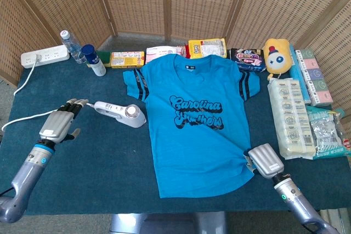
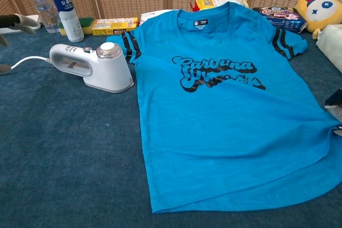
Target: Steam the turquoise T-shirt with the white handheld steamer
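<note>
Shirt (image 1: 197,124) flat at table (image 1: 109,168) centre; steamer (image 1: 119,113) just left of it, left hand (image 1: 59,124) further left. Right hand (image 1: 265,160) at shirt's near right hem. Boxes (image 1: 127,58) along far edge.

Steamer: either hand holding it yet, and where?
No. The steamer lies free on the table; the left hand is open just short of its handle. The right hand rests on the T-shirt hem corner; grip can't be told.

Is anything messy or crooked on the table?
Mostly tidy. The turquoise T-shirt lies flat, but its bottom corner is bunched up where the right hand rests on it. The white handheld steamer lies beside the shirt, untouched.
</note>
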Controlling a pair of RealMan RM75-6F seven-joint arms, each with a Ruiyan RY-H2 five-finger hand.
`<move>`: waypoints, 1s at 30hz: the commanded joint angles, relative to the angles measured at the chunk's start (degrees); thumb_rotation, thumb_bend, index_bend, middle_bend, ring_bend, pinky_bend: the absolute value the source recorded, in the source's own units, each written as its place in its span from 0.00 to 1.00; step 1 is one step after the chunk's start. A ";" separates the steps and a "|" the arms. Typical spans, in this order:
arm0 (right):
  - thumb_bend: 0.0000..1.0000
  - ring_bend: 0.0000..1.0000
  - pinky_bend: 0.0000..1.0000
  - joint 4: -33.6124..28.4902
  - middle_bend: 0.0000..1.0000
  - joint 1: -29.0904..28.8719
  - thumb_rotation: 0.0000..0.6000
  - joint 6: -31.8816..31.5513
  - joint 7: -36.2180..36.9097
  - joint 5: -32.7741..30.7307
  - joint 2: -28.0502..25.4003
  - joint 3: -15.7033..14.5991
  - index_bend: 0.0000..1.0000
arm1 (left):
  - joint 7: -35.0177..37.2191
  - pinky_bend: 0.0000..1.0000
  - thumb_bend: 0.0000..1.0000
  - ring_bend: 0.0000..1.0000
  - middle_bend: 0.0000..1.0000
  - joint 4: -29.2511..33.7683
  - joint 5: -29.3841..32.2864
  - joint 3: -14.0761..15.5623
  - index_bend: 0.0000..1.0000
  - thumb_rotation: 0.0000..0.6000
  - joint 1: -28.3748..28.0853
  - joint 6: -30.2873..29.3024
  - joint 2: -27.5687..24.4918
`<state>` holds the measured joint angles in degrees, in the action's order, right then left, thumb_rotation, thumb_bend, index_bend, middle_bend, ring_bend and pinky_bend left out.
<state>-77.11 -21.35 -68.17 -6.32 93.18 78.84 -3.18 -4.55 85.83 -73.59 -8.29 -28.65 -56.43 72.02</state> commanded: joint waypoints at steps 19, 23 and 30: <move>0.40 0.74 0.87 0.74 0.69 -0.08 1.00 0.46 1.84 -1.45 -0.73 0.67 0.74 | -0.22 0.13 0.37 0.01 0.10 -16.70 -3.94 -1.30 0.00 1.00 -8.48 1.44 14.07; 0.40 0.74 0.87 0.95 0.69 -0.09 1.00 0.55 2.10 -1.63 -0.85 0.73 0.74 | -0.65 0.12 0.37 0.00 0.08 -18.40 -3.25 -1.34 0.00 1.00 -9.57 2.84 15.38; 0.40 0.74 0.87 1.37 0.69 -0.02 1.00 0.68 2.68 -2.09 -0.95 0.89 0.74 | -1.21 0.12 0.37 0.00 0.08 -22.13 -3.59 -1.04 0.00 1.00 -11.19 3.47 18.21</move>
<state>-75.75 -21.38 -67.49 -3.65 91.10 77.90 -2.29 -5.63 64.36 -77.00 -9.42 -39.49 -53.00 89.67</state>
